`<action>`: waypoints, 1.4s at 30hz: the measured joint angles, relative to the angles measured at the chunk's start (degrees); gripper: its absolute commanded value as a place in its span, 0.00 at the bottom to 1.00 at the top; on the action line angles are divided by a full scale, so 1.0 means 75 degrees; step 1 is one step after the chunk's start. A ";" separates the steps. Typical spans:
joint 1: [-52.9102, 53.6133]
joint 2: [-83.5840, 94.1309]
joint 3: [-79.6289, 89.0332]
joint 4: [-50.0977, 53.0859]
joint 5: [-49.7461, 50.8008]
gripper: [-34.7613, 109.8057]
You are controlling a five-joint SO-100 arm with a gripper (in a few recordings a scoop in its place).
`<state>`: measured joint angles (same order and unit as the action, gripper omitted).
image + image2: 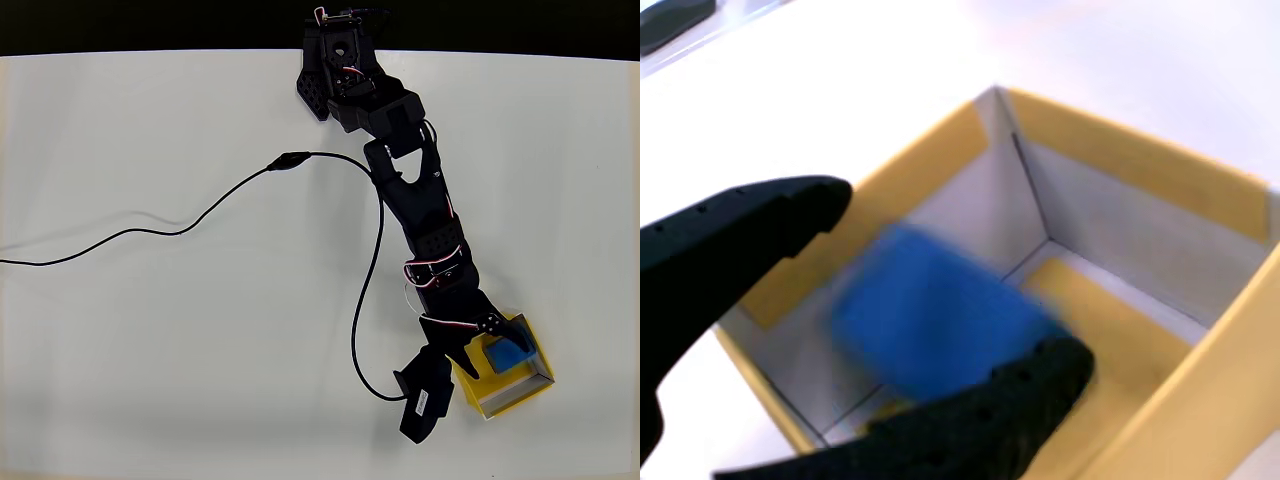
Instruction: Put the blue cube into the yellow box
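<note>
Overhead view: one blue cube (507, 354) sits inside one yellow box (520, 392), lower right of frame; gripper (470, 352) over the box's upper wall.

Wrist view: cube (930, 315) motion-blurred between spread fingers (760, 225), over the box (1140, 160) interior; contact unclear, probably released. Judged light, rigid, matte, non-fragile; best gripped across opposite flat faces.

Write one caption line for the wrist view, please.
Open pincer above the yellow box, with the blurred blue cube between its fingers.
</note>
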<state>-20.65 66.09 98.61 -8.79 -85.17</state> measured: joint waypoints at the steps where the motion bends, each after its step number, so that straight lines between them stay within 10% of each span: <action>1: 0.0047 0.0000 0.0000 -0.0023 -0.0023 0.52; 13: 0.0937 0.2062 0.1254 0.0949 -0.0305 0.34; 42: 0.2836 1.4379 1.0652 0.6715 -0.0750 0.29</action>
<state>0.62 173.94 178.51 41.57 -90.79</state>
